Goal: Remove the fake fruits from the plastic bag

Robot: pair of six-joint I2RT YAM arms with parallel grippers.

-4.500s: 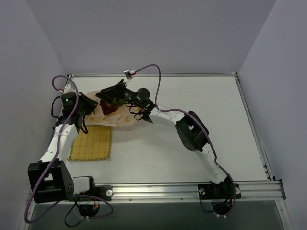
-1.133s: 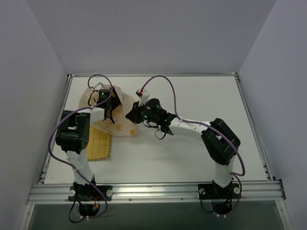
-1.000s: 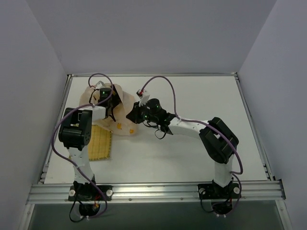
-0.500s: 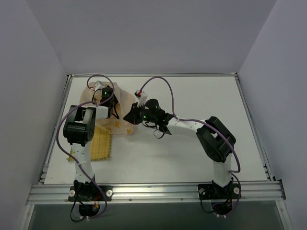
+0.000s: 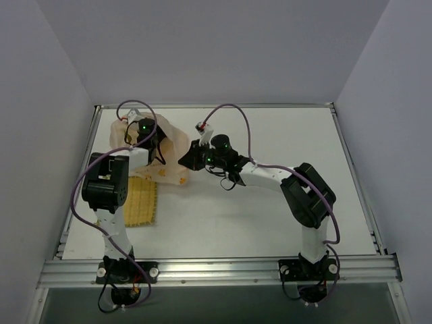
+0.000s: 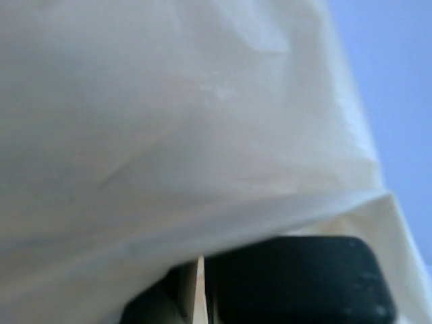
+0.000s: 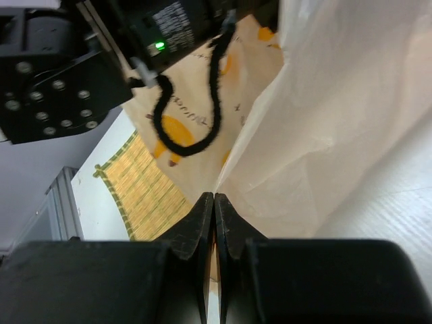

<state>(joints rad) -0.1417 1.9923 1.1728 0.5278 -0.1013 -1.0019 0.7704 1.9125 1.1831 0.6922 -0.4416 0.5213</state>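
The plastic bag lies crumpled at the far left of the table, pale peach with orange marks. My left gripper is at the bag's far upper part. In the left wrist view the bag's film fills the frame, and the left gripper is shut with a thin cream strip of film between its dark fingers. My right gripper is shut on the bag's right edge; the right wrist view shows a fold of the bag running into the closed tips of the right gripper. The fake fruits are hidden.
A yellow woven mat lies in front of the bag, partly under it, and shows again as the mat in the right wrist view. The left arm's black wrist and its looped cable hang close above the bag. The table's left rail is close by.
My left gripper is shut, as it was before, at the top of the bag. The bag's upper part has been drawn toward the far left. The right gripper has gone from open to shut, shifting slightly farther.
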